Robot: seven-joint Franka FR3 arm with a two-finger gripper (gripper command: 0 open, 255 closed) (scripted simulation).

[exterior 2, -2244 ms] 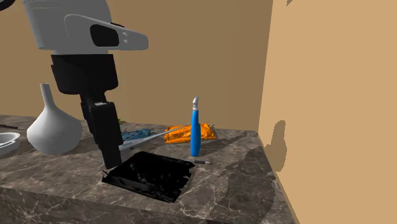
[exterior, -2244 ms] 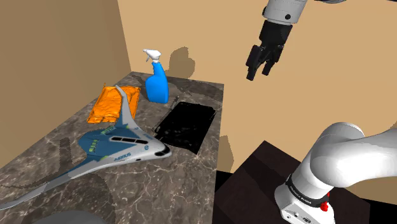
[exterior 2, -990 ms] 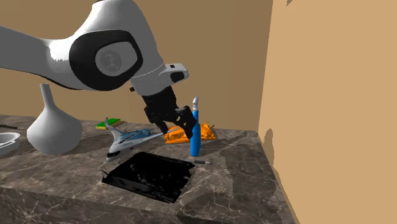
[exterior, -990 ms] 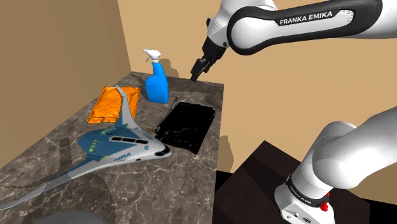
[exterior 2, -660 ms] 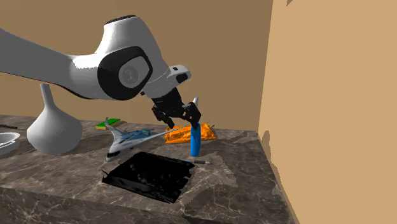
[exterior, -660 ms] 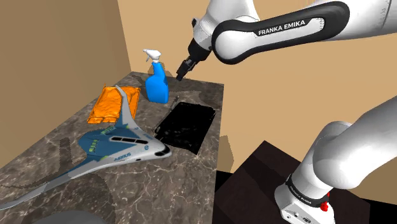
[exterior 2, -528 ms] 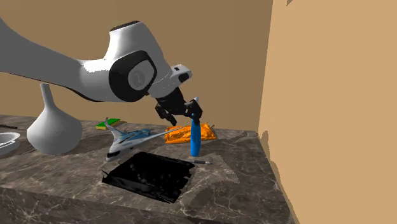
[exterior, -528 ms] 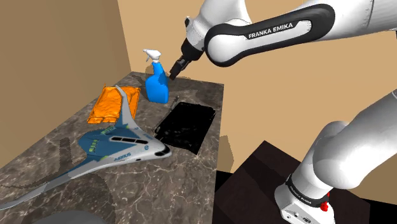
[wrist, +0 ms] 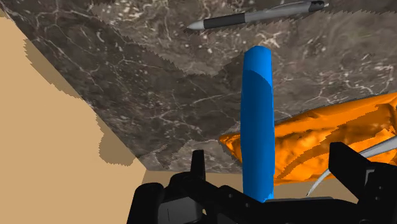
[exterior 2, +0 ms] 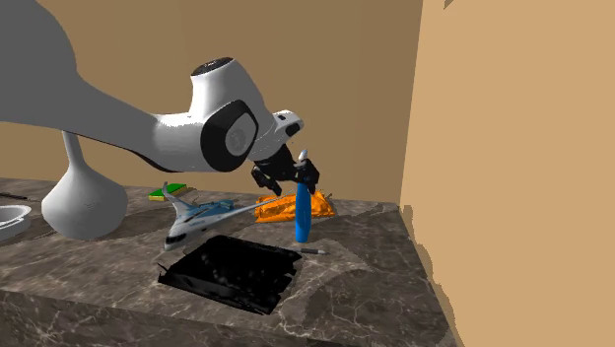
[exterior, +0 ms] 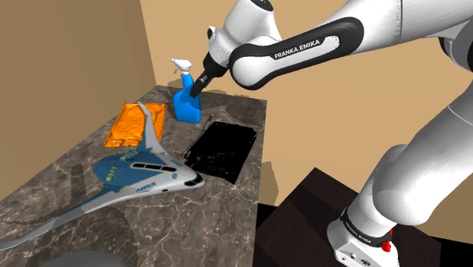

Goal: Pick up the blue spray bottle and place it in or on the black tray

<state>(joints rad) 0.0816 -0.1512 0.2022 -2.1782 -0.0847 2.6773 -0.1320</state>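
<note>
My gripper [exterior: 195, 86] hangs at the far end of the marble counter [exterior: 189, 220], tilted down at the neck of the blue spray bottle [exterior: 187, 103]. My two black fingers [wrist: 347, 167] are spread wide. In the wrist view the bottle's narrow blue body [wrist: 257, 121] runs up between them, and I see a clear gap on each side, so I am gripping nothing. The bottle stands upright on the counter near the corner where the tan walls meet, and its white trigger head [exterior: 182, 64] shows just above my hand in the shoulder view. In the second exterior view my fingertips straddle the bottle's upper part [exterior 2: 303, 219], just under its white top. The black tray [exterior: 221, 148] lies flat on the counter just beside the bottle, on the side nearer my stand, and it holds nothing that I can see. An orange bag [exterior: 136, 124] lies on the bottle's other side, towards the shoulder view's left. A grey pen [wrist: 257, 16] rests on the marble near the bottle's base, between it and the tray. A large model aeroplane [exterior: 140, 173] sits further along the counter, past the bag, and a white vase [exterior 2: 84, 202] stands at the second exterior view's left.
</note>
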